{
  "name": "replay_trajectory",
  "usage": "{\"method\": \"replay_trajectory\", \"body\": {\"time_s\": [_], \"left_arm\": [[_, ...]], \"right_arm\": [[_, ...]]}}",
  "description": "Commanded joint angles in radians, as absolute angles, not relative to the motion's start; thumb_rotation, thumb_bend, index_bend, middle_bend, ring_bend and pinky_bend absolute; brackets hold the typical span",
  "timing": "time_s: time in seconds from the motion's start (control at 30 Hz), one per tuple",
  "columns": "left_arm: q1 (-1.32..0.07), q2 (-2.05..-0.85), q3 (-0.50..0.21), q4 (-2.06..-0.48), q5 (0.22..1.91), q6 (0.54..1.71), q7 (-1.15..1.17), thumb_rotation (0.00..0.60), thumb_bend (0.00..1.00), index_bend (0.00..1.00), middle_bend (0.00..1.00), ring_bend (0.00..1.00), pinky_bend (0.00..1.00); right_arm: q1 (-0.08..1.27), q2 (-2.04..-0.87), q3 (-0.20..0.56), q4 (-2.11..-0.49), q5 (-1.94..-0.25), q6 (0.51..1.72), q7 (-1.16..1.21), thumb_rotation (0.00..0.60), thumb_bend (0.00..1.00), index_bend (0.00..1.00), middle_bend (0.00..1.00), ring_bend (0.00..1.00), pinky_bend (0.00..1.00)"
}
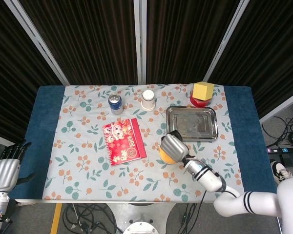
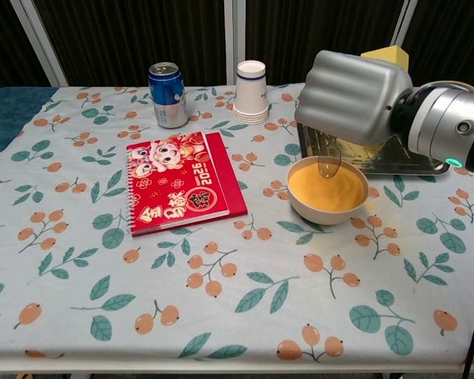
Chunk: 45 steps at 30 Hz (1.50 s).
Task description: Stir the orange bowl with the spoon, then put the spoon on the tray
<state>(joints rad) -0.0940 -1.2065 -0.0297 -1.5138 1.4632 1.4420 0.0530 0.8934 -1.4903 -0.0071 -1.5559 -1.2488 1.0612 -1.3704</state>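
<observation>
While gripping the spoon (image 2: 329,162) in a clenched right hand (image 2: 352,99), holds its clear tip just above the orange bowl (image 2: 328,189), beside the red notebook (image 2: 183,181). Looks like stirring ending, lift-out in hand. Next calls for carrying the spoon back to the steel tray (image 1: 191,123) just behind, then releasing. Left hand (image 1: 5,170) off-table, fingers loosely apart, holding nothing.
</observation>
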Motion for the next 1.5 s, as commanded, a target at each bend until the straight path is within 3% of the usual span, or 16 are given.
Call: {"method": "replay_trajectory", "body": {"time_s": [0.03, 0.5, 0.77, 0.93, 1.1, 1.23, 1.37, 1.5], "left_arm": [[-0.094, -1.206, -0.03, -1.514, 1.463, 1.442, 0.053, 0.6, 0.09, 0.16, 0.16, 0.13, 0.14], [-0.094, -1.206, -0.03, -1.514, 1.463, 1.442, 0.053, 0.6, 0.09, 0.15, 0.16, 0.13, 0.14], [-0.094, -1.206, -0.03, -1.514, 1.463, 1.442, 0.053, 0.6, 0.09, 0.15, 0.16, 0.13, 0.14], [-0.094, -1.206, -0.03, -1.514, 1.463, 1.442, 0.053, 0.6, 0.09, 0.15, 0.16, 0.13, 0.14], [-0.094, -1.206, -0.03, -1.514, 1.463, 1.442, 0.053, 0.6, 0.09, 0.15, 0.16, 0.13, 0.14], [-0.094, -1.206, -0.03, -1.514, 1.463, 1.442, 0.053, 0.6, 0.09, 0.15, 0.16, 0.13, 0.14], [-0.094, -1.206, -0.03, -1.514, 1.463, 1.442, 0.053, 0.6, 0.09, 0.15, 0.16, 0.13, 0.14], [-0.094, -1.206, -0.03, -1.514, 1.463, 1.442, 0.053, 0.6, 0.09, 0.15, 0.16, 0.13, 0.14]], "right_arm": [[0.84, -1.467, 0.04, -1.571, -1.177, 1.06, -1.162, 0.6, 0.5, 0.79, 0.98, 0.96, 1.0], [0.834, -1.459, 0.165, -1.449, -0.941, 0.915, -0.8, 0.6, 0.5, 0.77, 0.98, 0.96, 1.0], [0.893, -1.556, 0.225, -1.217, -0.791, 0.776, -0.666, 0.6, 0.5, 0.73, 0.98, 0.95, 1.0], [0.931, -1.65, 0.232, -1.049, -0.717, 0.727, -0.649, 0.6, 0.43, 0.7, 0.98, 0.95, 1.0], [0.957, -1.734, 0.237, -0.905, -0.653, 0.689, -0.646, 0.6, 0.36, 0.63, 0.98, 0.95, 1.0], [0.966, -1.772, 0.24, -0.839, -0.619, 0.665, -0.644, 0.6, 0.22, 0.49, 0.98, 0.95, 1.0], [0.956, -1.758, 0.242, -0.851, -0.613, 0.664, -0.63, 0.6, 0.1, 0.35, 0.97, 0.95, 1.0], [0.912, -1.674, 0.248, -0.975, -0.654, 0.73, -0.582, 0.6, 0.09, 0.28, 0.96, 0.93, 1.0]]}}
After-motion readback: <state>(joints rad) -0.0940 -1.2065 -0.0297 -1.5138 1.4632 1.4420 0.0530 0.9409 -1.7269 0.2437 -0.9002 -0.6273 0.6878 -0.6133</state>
